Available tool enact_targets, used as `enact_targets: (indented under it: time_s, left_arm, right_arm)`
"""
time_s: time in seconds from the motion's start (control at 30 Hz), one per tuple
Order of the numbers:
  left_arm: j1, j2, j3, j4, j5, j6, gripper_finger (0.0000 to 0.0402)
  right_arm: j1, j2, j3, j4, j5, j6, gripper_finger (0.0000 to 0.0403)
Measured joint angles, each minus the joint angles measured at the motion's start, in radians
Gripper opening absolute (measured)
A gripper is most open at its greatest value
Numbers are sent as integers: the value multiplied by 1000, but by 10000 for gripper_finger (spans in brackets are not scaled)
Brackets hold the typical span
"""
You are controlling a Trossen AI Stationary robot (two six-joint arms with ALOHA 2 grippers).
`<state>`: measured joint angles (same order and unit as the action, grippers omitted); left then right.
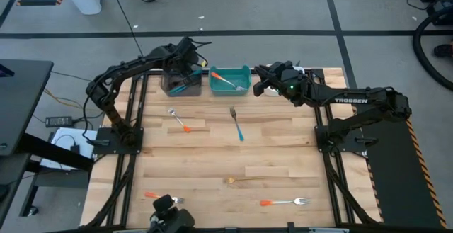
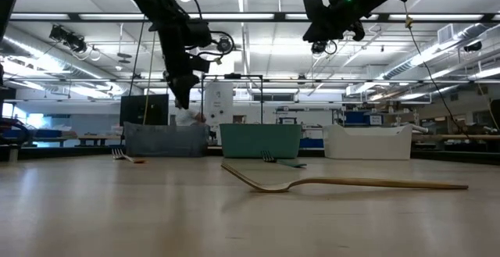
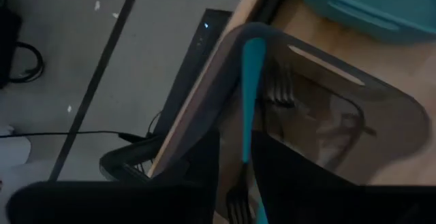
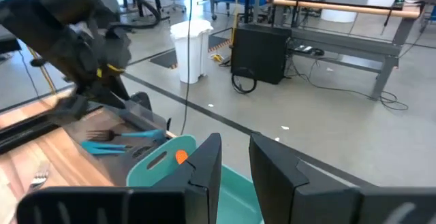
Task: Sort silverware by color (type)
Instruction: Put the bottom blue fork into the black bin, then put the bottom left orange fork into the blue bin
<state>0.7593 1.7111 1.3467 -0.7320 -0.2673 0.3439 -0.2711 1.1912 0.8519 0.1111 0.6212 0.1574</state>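
My left gripper [image 1: 187,70] hangs open over the grey bin [image 1: 177,84] at the table's far edge. Three blue-handled forks [image 4: 126,137] lie inside the bin. One of them [image 3: 251,94] shows in the gap between my left fingers, lying below them. My right gripper [image 1: 260,84] hovers open and holds nothing above the right end of the teal bin [image 1: 230,79], which holds an orange-handled fork [image 1: 223,79]. On the table lie one blue-handled fork [image 1: 236,124], three orange-handled forks [image 1: 179,120] [image 1: 283,202] [image 1: 154,195] and a gold fork [image 2: 344,183].
A white bin [image 2: 367,141] stands right of the teal bin, mostly under my right arm in the high view. The middle of the wooden table [image 1: 212,162] holds only the scattered forks. A camera mount [image 1: 170,215] sits at the near edge.
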Motion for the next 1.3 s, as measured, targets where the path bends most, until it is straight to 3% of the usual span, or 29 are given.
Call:
enact_targets:
  time_s: [0.17,0.3,0.47,0.7,1.13,1.3]
  left_arm:
    - [-46,0,87,-228,30,-79,96]
    - [-88,-11,98,-359,155,-179,94]
    - [-179,-25,57,-507,270,-349,94]
    - [-406,-80,-70,-550,276,-531,94]
    - [-884,-92,-144,-540,274,-1023,94]
    - [-1100,-92,-144,-534,276,-1067,94]
  right_arm:
    - [0,0,0,-70,12,-2,84]
    - [0,0,0,-128,7,20,84]
    - [18,0,0,-205,-85,83,84]
    - [58,-8,0,-351,-116,70,84]
    - [130,-61,0,-623,-512,165,84]
    - [180,-62,-1,-730,-536,187,84]
